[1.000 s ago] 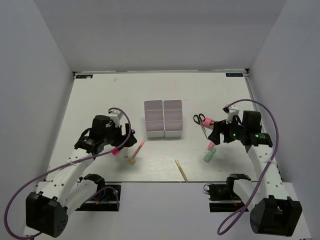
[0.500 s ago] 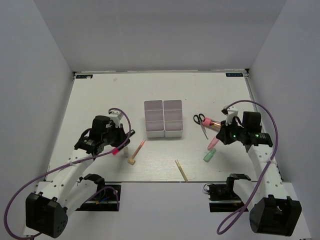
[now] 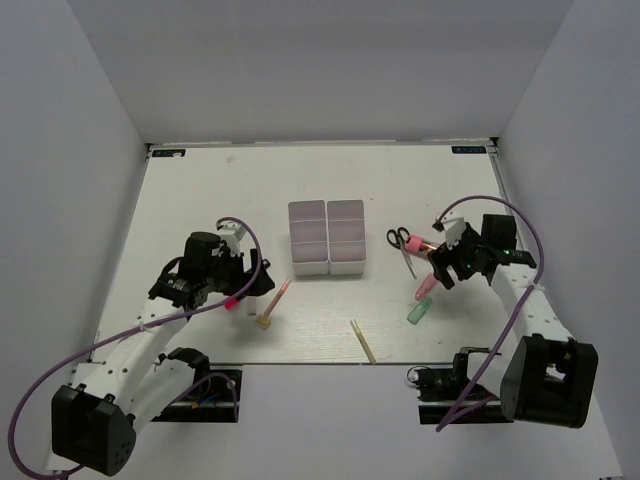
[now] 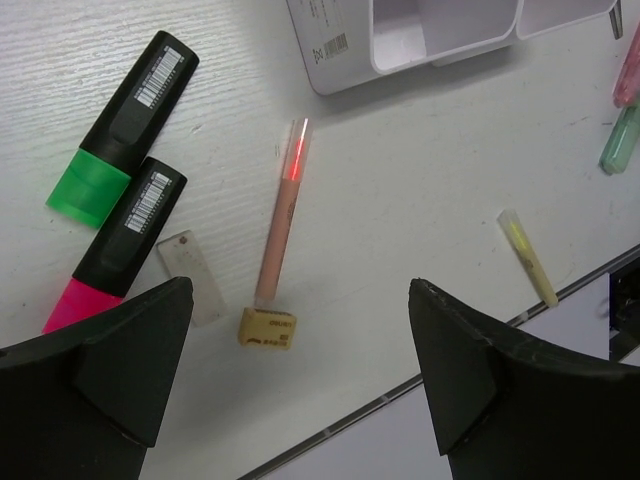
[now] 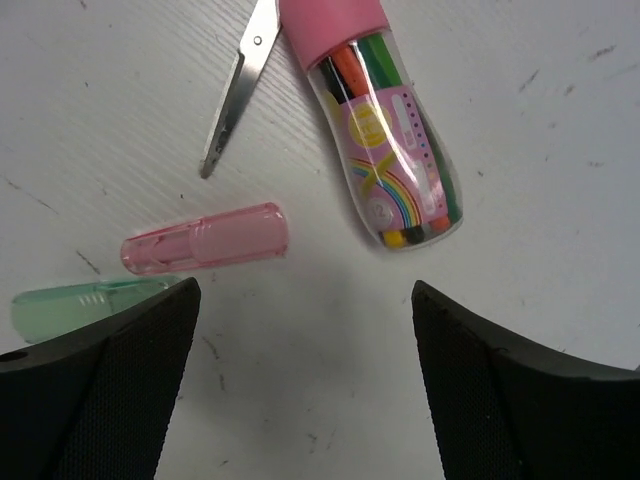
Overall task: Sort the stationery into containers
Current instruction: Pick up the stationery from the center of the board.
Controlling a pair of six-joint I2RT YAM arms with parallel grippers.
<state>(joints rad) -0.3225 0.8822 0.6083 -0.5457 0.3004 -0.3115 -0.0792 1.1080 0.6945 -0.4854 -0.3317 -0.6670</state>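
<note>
The left arm crouches low at the lower left of the top view. The left gripper (image 3: 243,283) points down, jaws wide and empty over the pink pencil (image 4: 283,225) and eraser (image 4: 266,328). At mid-right, the right gripper (image 3: 438,272) gapes empty above the pink marker (image 5: 205,240) and mint marker (image 5: 80,305). The bins (image 3: 310,268) sit at the centre, with the scissors (image 3: 402,245) just to their right.

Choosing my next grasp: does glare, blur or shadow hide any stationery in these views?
Top external: even light, soft shadows, everything small but sharp. Left wrist: a bright glint on the pink pencil, otherwise crisp. Right wrist: crisp; dark fingers fill the lower corners.
</note>
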